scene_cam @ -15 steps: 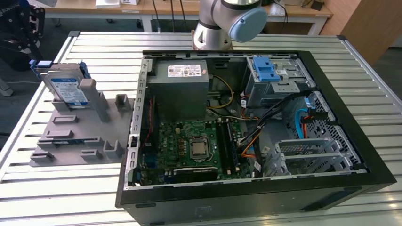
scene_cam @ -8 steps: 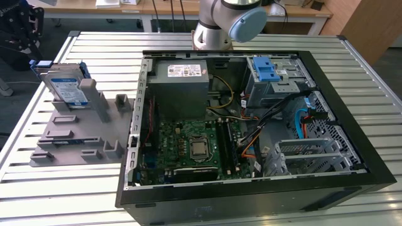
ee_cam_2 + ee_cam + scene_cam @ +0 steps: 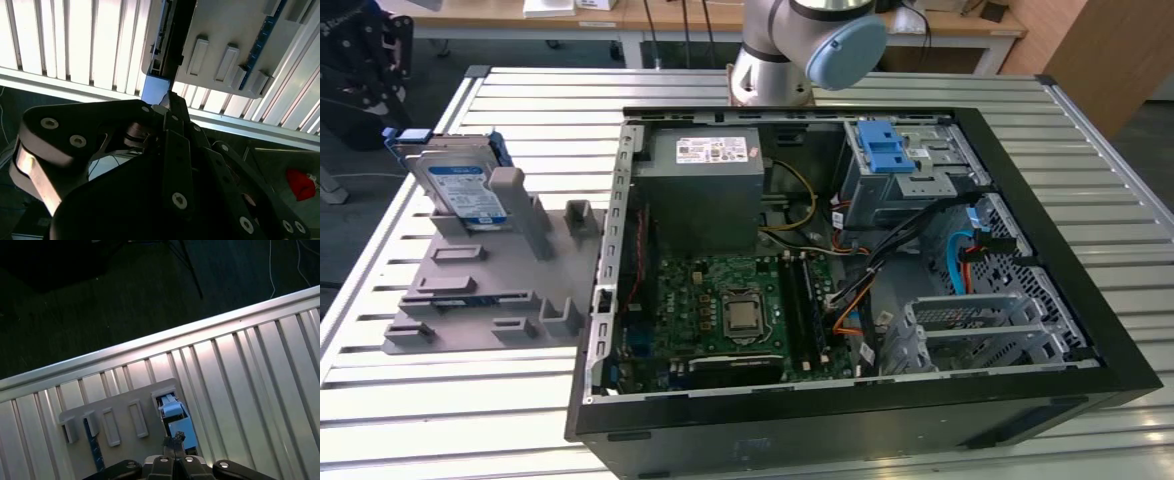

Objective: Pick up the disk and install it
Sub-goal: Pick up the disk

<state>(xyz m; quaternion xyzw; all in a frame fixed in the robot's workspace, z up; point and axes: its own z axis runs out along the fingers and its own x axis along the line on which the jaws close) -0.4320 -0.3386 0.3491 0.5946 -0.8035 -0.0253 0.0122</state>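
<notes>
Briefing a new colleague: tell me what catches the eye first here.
The open computer case sits in the middle of the slatted table. At the exterior view's left, the disk stands upright in a grey holder; in the first wrist view the gripper hangs over it.

a robotics lab or workshop: a robot arm [image 3: 798, 45] at a slatted metal bench [image 3: 520, 100] bearing an opened computer case [image 3: 854, 420], desks [image 3: 680, 18] behind.
</notes>
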